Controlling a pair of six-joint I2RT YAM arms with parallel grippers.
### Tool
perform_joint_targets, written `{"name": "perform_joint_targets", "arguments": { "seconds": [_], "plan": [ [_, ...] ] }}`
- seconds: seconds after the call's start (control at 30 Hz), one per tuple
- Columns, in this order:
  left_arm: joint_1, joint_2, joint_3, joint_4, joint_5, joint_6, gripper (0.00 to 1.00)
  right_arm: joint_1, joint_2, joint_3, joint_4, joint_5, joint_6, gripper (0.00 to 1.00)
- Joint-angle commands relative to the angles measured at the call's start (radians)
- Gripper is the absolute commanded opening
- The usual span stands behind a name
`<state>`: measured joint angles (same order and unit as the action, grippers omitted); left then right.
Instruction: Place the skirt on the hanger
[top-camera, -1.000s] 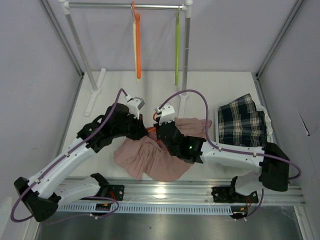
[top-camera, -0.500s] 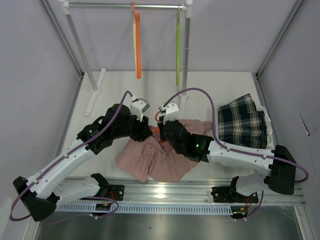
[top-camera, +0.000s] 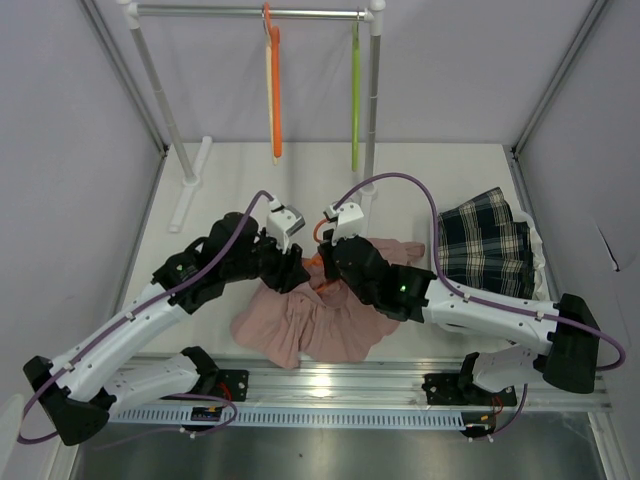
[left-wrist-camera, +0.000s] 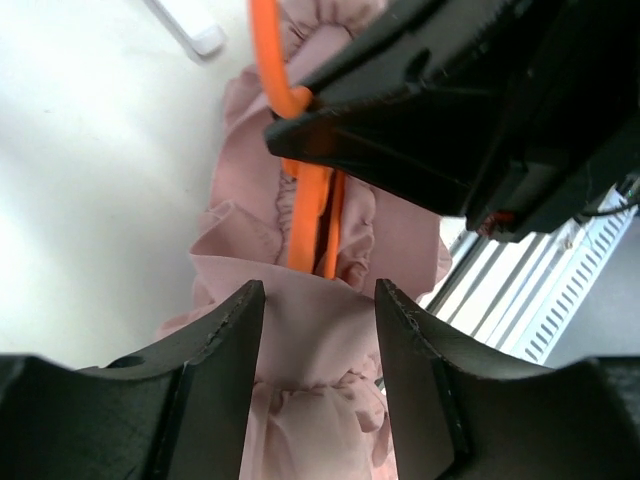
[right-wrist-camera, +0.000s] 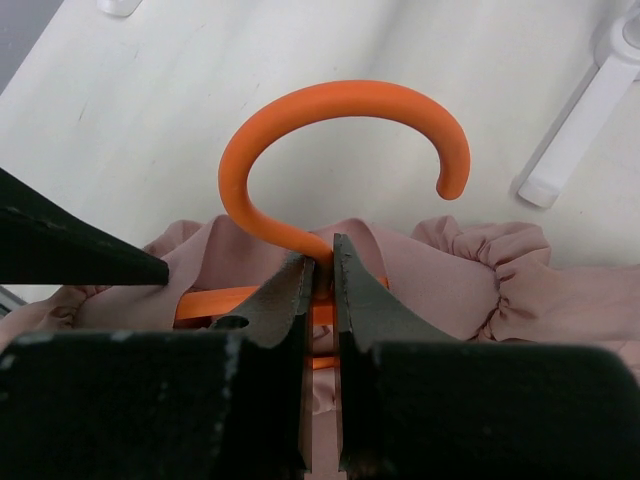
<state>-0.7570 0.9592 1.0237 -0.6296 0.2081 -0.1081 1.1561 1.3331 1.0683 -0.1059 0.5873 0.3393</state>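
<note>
The skirt (top-camera: 482, 243) lies folded at the right side of the tabletop (top-camera: 450, 170), on a white cloth (top-camera: 536, 238), well apart from the left arm but close to the right one. It looks soft and light, and I think the pleats will sag and slide when it is lifted. It would be better to take it at one long edge, near the two ends, so it opens flat. Which edge is the waistband I cannot tell. The hanger (top-camera: 268, 95) seems to be the thin pale one on the rail (top-camera: 250, 12) at the back, touching a second orange hanger (top-camera: 276, 110). It is hard to separate the two from here. It should be stiff and very light, and the neck under the hook is a good place to hold it.

Both arms are bent inward, elbows out to the sides, and their wrists meet over the pink garment (top-camera: 300, 320) in the middle. The right end effector (right-wrist-camera: 322, 262) is clenched on the neck of an orange hanger (right-wrist-camera: 340, 110), just under its hook, with the pink cloth around the frame. The left end effector (left-wrist-camera: 315, 300) is released, its fingers standing apart above the pink ruffles and holding nothing. So neither end effector is at the skirt, and the work under way is fitting the orange hanger into the pink garment
</note>
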Motion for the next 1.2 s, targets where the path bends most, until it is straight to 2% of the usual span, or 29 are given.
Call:
{"name": "perform_joint_targets", "arguments": {
  "seconds": [0.0,0.17,0.27,0.3,0.47,0.5,0.67,0.7,0.73,0.8,0.83,0.93,1.03,1.17],
  "plan": [
    [-0.013,-0.013,-0.027,0.047,0.057,0.035,0.55,-0.006,-0.040,0.058,0.034,-0.010,0.010,0.00],
    [-0.018,0.004,-0.037,0.053,0.022,0.035,0.53,-0.006,-0.052,0.062,0.032,-0.029,0.012,0.00],
    [-0.018,0.004,-0.042,0.067,0.013,0.033,0.47,-0.006,-0.060,0.062,0.025,-0.033,0.017,0.00],
    [-0.019,0.003,-0.045,0.074,0.010,0.030,0.37,-0.006,-0.063,0.061,0.026,-0.034,0.015,0.00],
    [-0.019,0.018,-0.048,0.085,0.011,0.028,0.10,-0.006,-0.077,0.062,0.018,-0.040,0.021,0.00],
    [-0.019,0.018,-0.050,0.090,0.013,0.025,0.01,-0.007,-0.078,0.062,0.015,-0.037,0.021,0.00],
    [-0.021,-0.010,-0.065,0.114,0.011,0.016,0.00,-0.013,-0.083,0.064,-0.006,-0.026,0.021,0.00],
    [-0.021,-0.017,-0.070,0.120,0.007,0.013,0.00,-0.016,-0.083,0.064,-0.012,-0.024,0.021,0.03],
    [-0.021,-0.031,-0.071,0.123,0.007,0.012,0.00,-0.018,-0.084,0.067,-0.017,-0.015,0.021,0.17],
    [-0.021,-0.042,-0.074,0.125,0.004,0.007,0.00,-0.029,-0.089,0.065,-0.037,-0.003,0.007,0.35],
    [-0.021,-0.045,-0.077,0.123,0.005,0.005,0.00,-0.035,-0.098,0.064,-0.041,0.003,0.004,0.49],
    [-0.021,-0.054,-0.079,0.120,0.004,0.004,0.00,-0.067,-0.121,0.058,-0.061,-0.003,0.006,0.58],
    [-0.021,-0.059,-0.088,0.123,0.001,-0.001,0.00,-0.088,-0.153,0.042,-0.063,-0.029,0.009,0.59],
    [-0.021,-0.073,-0.094,0.133,-0.019,-0.013,0.00,-0.090,-0.172,0.024,-0.097,-0.038,0.023,0.52]
  ]
}}
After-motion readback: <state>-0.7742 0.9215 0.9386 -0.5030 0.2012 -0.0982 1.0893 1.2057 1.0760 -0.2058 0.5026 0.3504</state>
